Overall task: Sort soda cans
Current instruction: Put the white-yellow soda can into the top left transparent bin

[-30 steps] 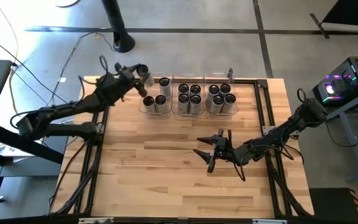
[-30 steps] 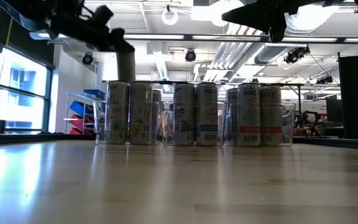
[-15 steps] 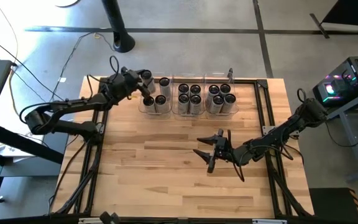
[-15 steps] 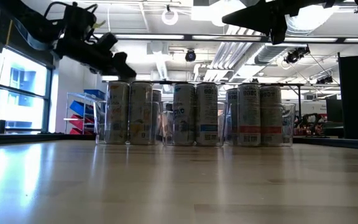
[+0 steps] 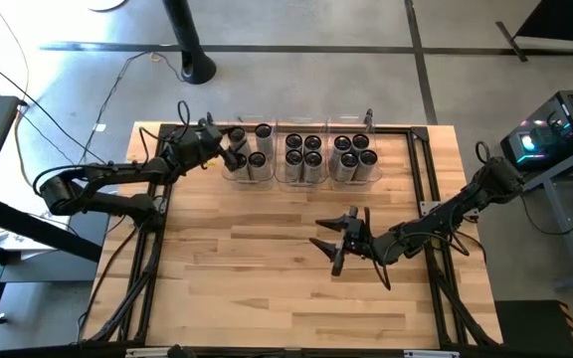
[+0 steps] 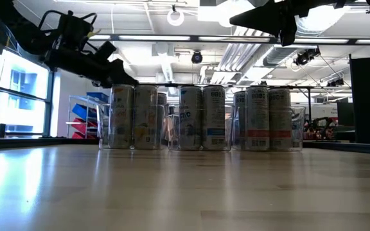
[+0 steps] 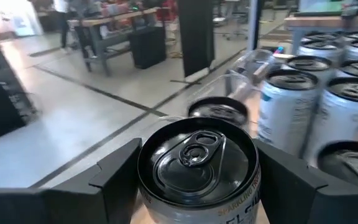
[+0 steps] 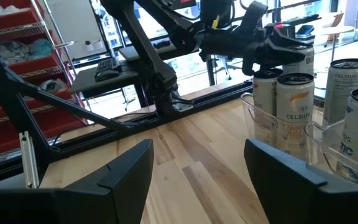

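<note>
Three clear bins stand in a row at the table's far edge, each with upright soda cans: left bin (image 5: 257, 160), middle bin (image 5: 303, 151), right bin (image 5: 354, 154). My left gripper (image 5: 227, 145) is at the left bin's far-left part, shut on one more soda can (image 7: 196, 158), silvery with a dark pull-tab top. In the low view that gripper (image 6: 115, 76) sits at the height of the can tops, and the front cans (image 6: 122, 115) hide the held can. My right gripper (image 5: 338, 244) hangs open above the middle of the table, holding nothing. My left gripper pinches the can's side wall just under its top rim (image 7: 143, 186) between its two fingers, one on each side. The fingers (image 7: 114, 180) come nearly level from the table's left. The can is upright. The front cans hide whether its bottom stands on the bin's floor.
Other cans stand close beside and beyond the held one (image 7: 291, 106). A black frame rail (image 5: 421, 169) runs round the table. The bare wooden top (image 5: 267, 288) stretches from the bins to the near edge.
My left gripper has gone down with the can, from above the left bin's far-left corner to the level of the can tops, drawing a little toward the cans in that bin. The can has stayed in its hold.
</note>
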Robot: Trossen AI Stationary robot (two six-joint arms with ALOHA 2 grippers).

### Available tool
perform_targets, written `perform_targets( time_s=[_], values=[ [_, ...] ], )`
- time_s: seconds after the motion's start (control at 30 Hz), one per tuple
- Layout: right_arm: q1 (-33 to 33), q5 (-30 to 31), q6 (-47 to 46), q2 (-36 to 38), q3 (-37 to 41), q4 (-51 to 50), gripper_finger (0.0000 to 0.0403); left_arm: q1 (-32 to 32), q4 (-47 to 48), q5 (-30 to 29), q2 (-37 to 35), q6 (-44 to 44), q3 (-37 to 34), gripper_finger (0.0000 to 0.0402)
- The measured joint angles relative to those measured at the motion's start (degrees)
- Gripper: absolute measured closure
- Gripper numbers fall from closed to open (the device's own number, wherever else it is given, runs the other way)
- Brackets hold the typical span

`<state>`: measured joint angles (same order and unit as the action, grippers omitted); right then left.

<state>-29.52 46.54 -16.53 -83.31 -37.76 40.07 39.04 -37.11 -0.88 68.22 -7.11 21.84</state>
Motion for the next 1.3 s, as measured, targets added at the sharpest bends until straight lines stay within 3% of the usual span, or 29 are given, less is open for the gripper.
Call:
perform_targets(
  time_s=[0.17, 1.3],
  values=[
    [0.00, 0.04, 0.02, 0.00, 0.00, 0.00, 0.0155, -0.02, 0.32, 3.84, 0.01, -0.87, -0.03, 0.0146],
    [0.00, 0.09, -0.54, 0.00, 0.00, 0.43, 0.0155, -0.10, -0.10, 2.01, 0.10, -1.99, -0.10, 0.0126]
  ],
)
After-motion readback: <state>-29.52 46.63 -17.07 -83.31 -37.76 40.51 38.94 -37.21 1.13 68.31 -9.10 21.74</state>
